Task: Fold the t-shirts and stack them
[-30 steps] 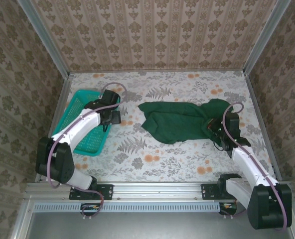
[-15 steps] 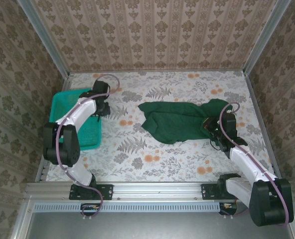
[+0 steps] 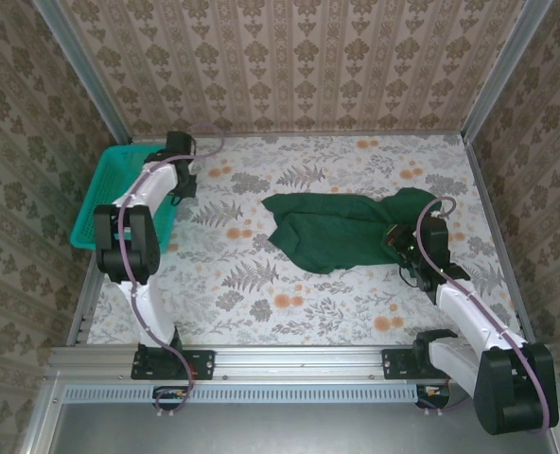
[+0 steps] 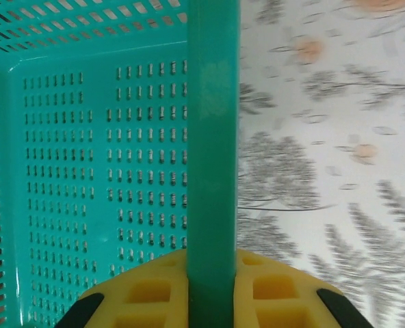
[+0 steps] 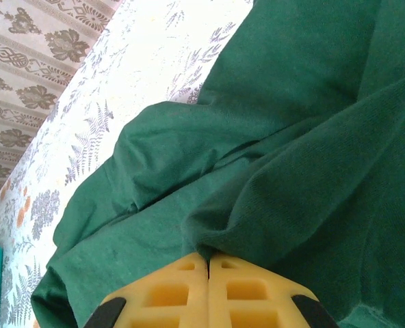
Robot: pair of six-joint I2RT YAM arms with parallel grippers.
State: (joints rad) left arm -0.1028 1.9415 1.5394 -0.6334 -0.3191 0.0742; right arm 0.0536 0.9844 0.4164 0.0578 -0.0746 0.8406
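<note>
I saw the left jaws pinching the rim of the teal basket (image 4: 213, 102), which sat at ten o'clock on the tabletop (image 3: 289, 303). The green t-shirt (image 3: 341, 227) lay crumpled from centre toward three o'clock, well apart from the basket. The right jaws were pressed together on a fold at its three o'clock edge.

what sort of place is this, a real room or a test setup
Most likely a robot test booth, not a home: wallpaper-covered panels in metal framing box in a floral table, and two arms are bolted to a rail at its near edge.
</note>
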